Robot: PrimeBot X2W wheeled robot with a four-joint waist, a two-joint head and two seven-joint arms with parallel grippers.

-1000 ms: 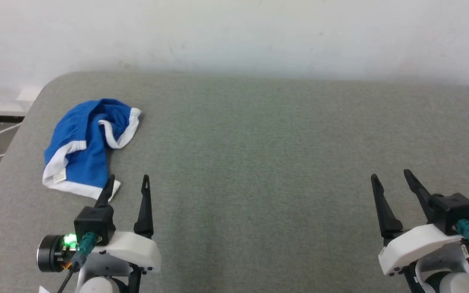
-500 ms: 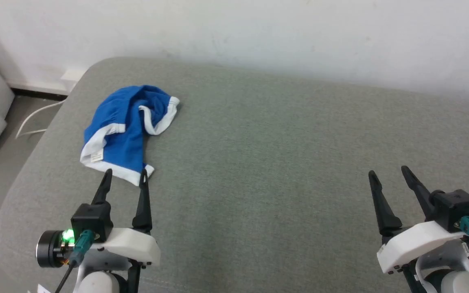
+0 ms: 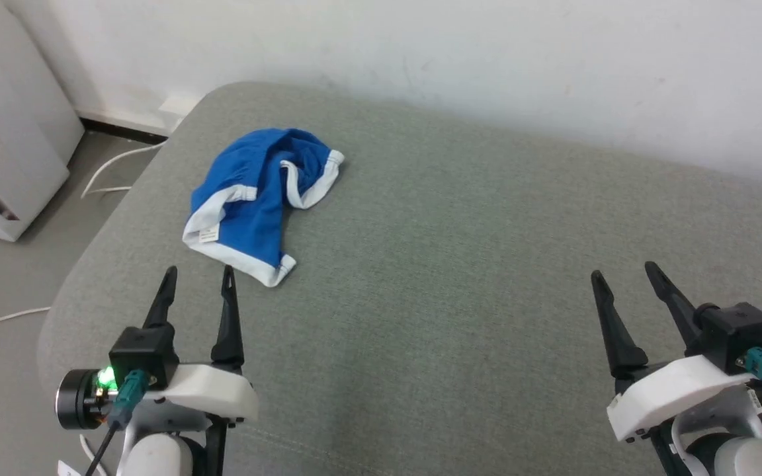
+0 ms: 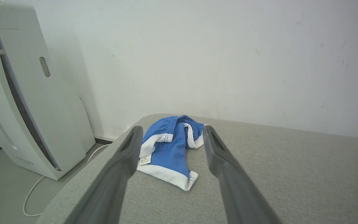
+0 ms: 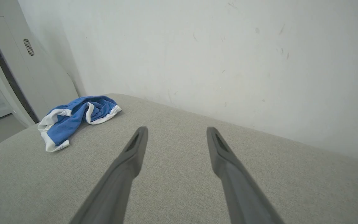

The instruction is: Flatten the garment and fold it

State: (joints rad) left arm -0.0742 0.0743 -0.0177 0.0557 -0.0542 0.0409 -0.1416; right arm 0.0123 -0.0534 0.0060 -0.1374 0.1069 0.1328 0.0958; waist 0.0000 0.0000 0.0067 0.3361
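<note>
We see the shorts (image 3: 258,198) lying crumpled near the far left corner of the grey pad (image 3: 460,277). Our left gripper (image 3: 199,270) hovers near them, fingers spread and empty. Our right gripper (image 3: 623,270), equally spread and empty, hovers well apart.

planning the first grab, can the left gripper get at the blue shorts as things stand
Probably yes: the left gripper is open and points at the blue shorts, which lie crumpled just ahead on the grey cushion with nothing between them.
</note>
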